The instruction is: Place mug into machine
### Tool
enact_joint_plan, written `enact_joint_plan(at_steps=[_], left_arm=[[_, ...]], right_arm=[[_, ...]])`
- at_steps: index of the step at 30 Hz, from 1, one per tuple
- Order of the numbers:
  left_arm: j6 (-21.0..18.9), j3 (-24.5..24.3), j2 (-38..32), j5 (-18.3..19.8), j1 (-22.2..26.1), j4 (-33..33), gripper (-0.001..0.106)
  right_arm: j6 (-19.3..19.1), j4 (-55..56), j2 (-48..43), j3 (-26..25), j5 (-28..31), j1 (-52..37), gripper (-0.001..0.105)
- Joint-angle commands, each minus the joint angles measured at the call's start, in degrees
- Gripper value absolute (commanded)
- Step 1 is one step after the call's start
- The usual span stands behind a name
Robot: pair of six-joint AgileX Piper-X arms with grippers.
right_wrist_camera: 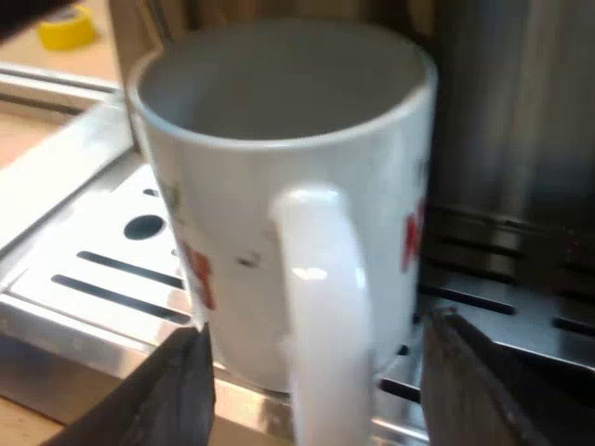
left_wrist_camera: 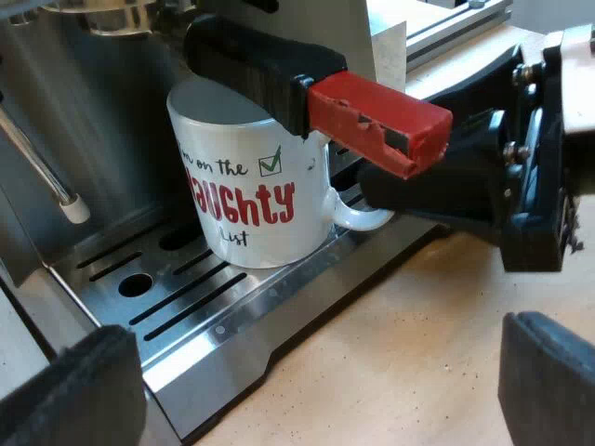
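The mug (left_wrist_camera: 246, 200) stands upright on the slotted drip tray (left_wrist_camera: 232, 325) of the espresso machine (left_wrist_camera: 112, 102), tucked under the holder's red-ended handle (left_wrist_camera: 372, 116), with the steam wand (left_wrist_camera: 46, 172) near. My right gripper (right_wrist_camera: 321, 390) straddles the mug's own handle (right_wrist_camera: 321, 297), fingers spread and clamping nothing. My left gripper (left_wrist_camera: 316, 400) hovers off the tray's near edge, wide apart and empty.

Mug (left_wrist_camera: 246, 200) on drip tray (left_wrist_camera: 244, 323)

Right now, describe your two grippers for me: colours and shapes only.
The left gripper has two thick black jaws with rounded corners and a matt, slightly rough surface. The right gripper has dark jaws as well. Seen from the left wrist view, it has a blocky black body with small silver bolts.
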Motion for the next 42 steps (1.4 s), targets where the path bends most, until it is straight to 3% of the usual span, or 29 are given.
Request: enact_joint_plan(at_steps=[1,6,18,23,33,39,42], left_arm=[[-0.1,-0.1,-0.2,-0.7,-0.1,-1.0,0.078],[-0.1,-0.1,-0.2,-0.6,-0.1,-1.5,0.078],[-0.1,-0.1,-0.2,-0.2,-0.1,-1.5,0.078],[-0.1,-0.1,-0.2,-0.2,-0.1,-1.5,0.078],[-0.1,-0.4,-0.2,-0.1,-0.1,-1.9,0.078],[0.1,-2.5,-0.2,-0.9,-0.1,-1.8,0.078],[0.1,-3.2,-0.2,-2.0,-0.1,-1.8,0.078]], right_arm=[[0.0,-3.4,1.9,0.1,-0.5,0.0,0.052],[0.0,-7.7,6.1,-1.1,-1.3,0.0,0.052],[-1.0,-7.6,14.5,-11.8,0.1,-2.0,0.052],[-1.0,-7.5,15.4,-13.7,-0.3,-3.1,0.052],[-1.3,-7.3,15.0,-13.7,-1.5,-3.2,0.052],[-1.4,-2.5,10.6,-11.6,5.0,-0.9,0.052],[-1.2,0.5,7.2,-9.0,4.9,-0.4,0.052]])
